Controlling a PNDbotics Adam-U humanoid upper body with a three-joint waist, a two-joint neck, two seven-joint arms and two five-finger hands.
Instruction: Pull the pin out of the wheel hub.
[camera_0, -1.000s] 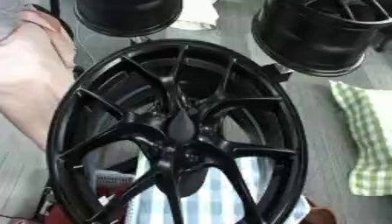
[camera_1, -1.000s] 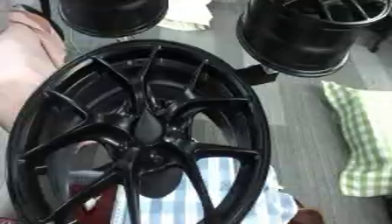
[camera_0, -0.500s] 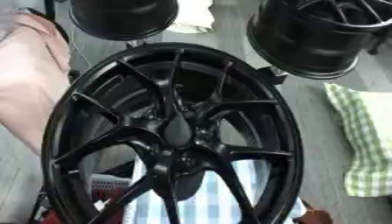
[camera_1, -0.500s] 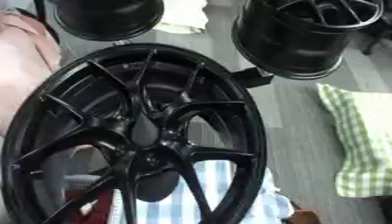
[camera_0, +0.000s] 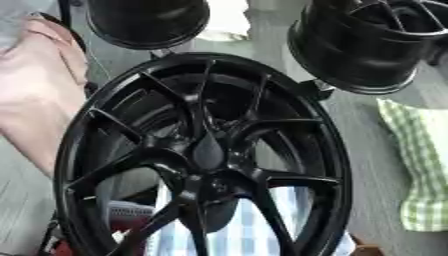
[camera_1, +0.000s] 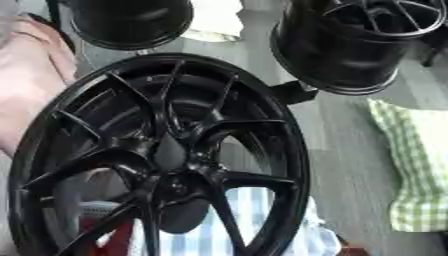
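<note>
Hub: the big black multi-spoke alloy wheel hub (camera_0: 206, 160) fills the view, face toward the camera, its lower rim over a blue-and-white striped cloth (camera_0: 232, 235).
Pin: cannot be made out; if present it likely sits at the dark centre boss (camera_0: 208, 152), its long axis probably pointing out of the face (a judgement).
Fingers: neither robot hand shows, so their state cannot be told.
Nearer arm: cannot tell.
Behind: two more black wheels (camera_1: 363, 42).

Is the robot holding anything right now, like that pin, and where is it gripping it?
It cannot be told: neither hand shows in either view. Only the black wheel fills the picture, and no pin can be made out at its hub.
</note>
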